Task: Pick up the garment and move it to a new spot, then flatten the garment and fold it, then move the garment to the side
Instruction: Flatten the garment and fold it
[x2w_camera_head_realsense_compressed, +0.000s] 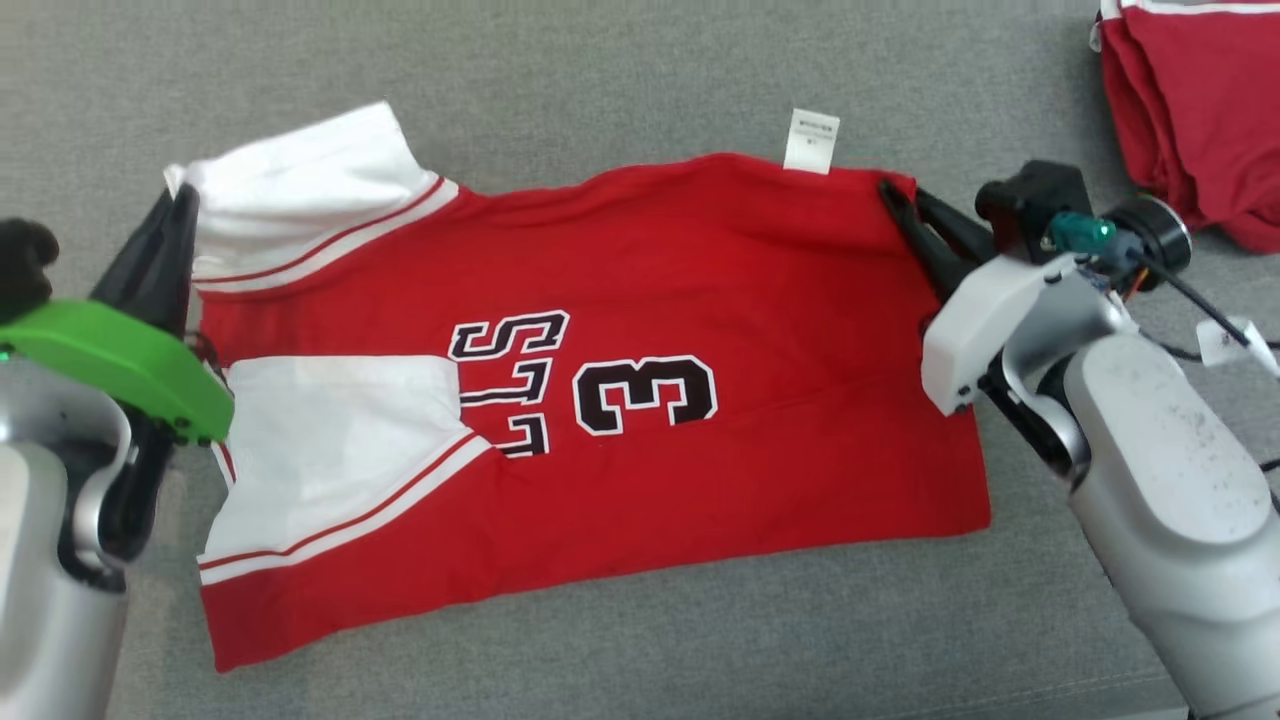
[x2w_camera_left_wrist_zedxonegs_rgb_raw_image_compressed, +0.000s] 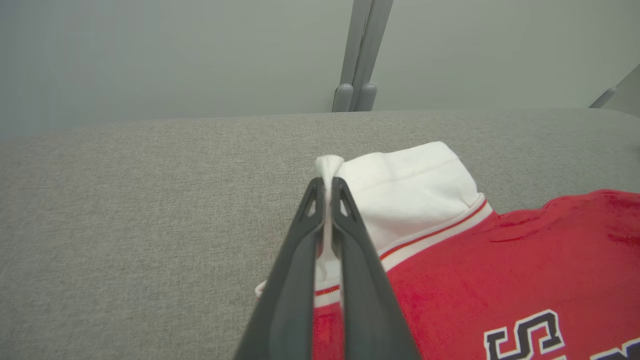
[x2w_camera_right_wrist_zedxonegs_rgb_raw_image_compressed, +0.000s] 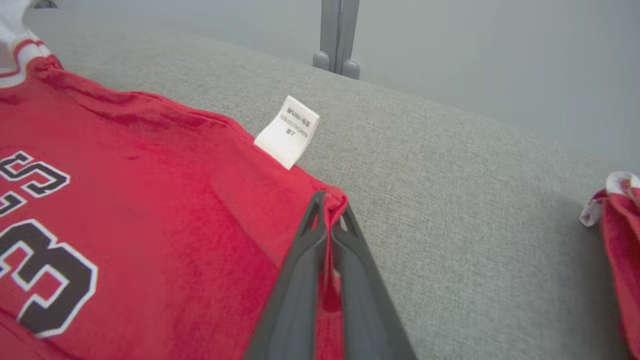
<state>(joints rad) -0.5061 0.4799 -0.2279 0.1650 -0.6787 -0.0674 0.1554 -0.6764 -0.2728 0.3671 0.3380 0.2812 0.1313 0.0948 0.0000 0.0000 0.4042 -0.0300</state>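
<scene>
Head view, surface: a flat grey woven fabric surface (x2w_camera_head_realsense_compressed: 600, 80) carries the red jersey (x2w_camera_head_realsense_compressed: 780, 270), white-sleeved with a black "3", spread across its middle. A second red garment heap (x2w_camera_head_realsense_compressed: 1190, 110) lies at the far right corner.
Left wrist view, left gripper (x2w_camera_left_wrist_zedxonegs_rgb_raw_image_compressed: 327, 187): clamped tight on the jersey's white sleeve edge.
Left wrist view, room: plain pale grey wall (x2w_camera_left_wrist_zedxonegs_rgb_raw_image_compressed: 150, 50) and a grey upright post (x2w_camera_left_wrist_zedxonegs_rgb_raw_image_compressed: 362, 55) beyond the surface.
Right wrist view, right gripper (x2w_camera_right_wrist_zedxonegs_rgb_raw_image_compressed: 330, 202): pinched closed on the jersey's red corner, near its white care label (x2w_camera_right_wrist_zedxonegs_rgb_raw_image_compressed: 287, 131).

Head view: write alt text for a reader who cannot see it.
A red jersey with white sleeves lies spread on a grey surface, the left gripper shut on a white sleeve corner and the right gripper shut on a red corner. More red clothing lies at the upper right.
</scene>
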